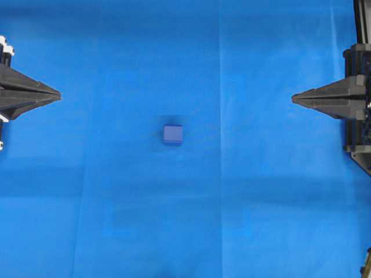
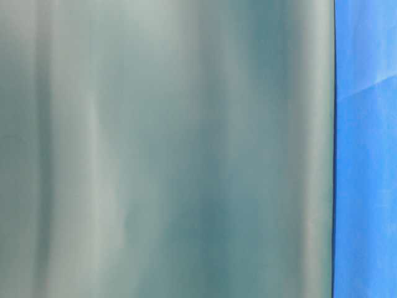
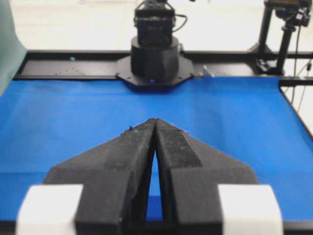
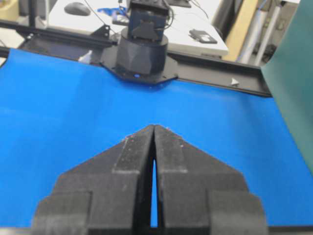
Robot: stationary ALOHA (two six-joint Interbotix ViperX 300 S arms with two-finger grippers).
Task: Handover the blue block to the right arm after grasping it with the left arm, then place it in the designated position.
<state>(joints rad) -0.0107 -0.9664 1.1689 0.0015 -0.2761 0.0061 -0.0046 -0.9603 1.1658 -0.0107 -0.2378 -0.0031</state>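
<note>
Blue block (image 1: 173,134) sits alone mid-cloth on the blue cloth (image 1: 261,220), well apart from both my grippers, left gripper (image 1: 58,95) and right gripper (image 1: 294,99) parked at the edges w/ fingers pinched together, holding nothing, prob bc no reach has begun.
</note>
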